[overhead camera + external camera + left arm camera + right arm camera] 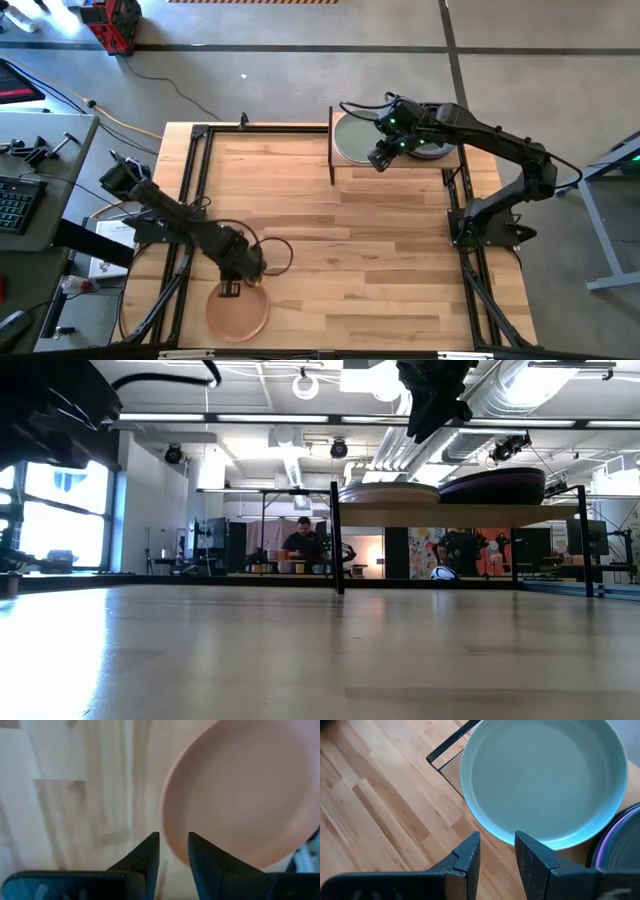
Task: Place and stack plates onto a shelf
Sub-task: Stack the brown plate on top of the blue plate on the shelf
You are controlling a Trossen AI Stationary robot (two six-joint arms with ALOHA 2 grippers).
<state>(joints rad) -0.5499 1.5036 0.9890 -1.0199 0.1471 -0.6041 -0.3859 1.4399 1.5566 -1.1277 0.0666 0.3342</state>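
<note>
Peach plate (240, 795) just beyond left jaws

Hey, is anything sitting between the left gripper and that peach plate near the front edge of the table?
Nothing visible. The left gripper hangs open at the rim of the peach plate, with only bare table around it.
</note>
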